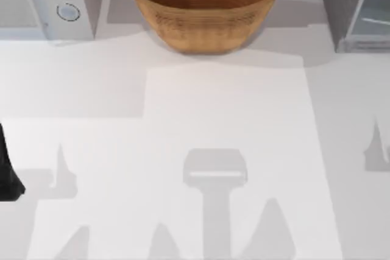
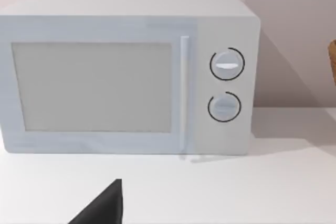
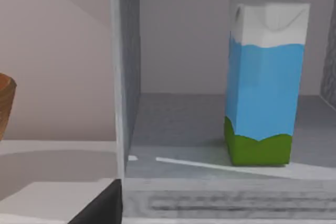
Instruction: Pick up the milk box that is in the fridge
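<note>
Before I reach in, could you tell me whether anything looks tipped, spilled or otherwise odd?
Nothing stands out. The milk box stands upright on the fridge floor, with no spill around it. The wicker bowl sits upright at the table's back, and the microwave door is closed.

No readable text, labels or numbers on milk box (image 3: 265, 82), fridge (image 3: 126, 77) or microwave (image 2: 126, 72).

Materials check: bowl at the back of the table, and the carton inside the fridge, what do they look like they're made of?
Bowl: looks like woven wicker or coiled rattan, tan and matte, with fine horizontal ribbing around the wall. Milk box: looks like coated paperboard, given the folded white gable top and flat printed blue and green panels with a smooth finish. Since this is rendered, both are guesses from appearance.
</note>
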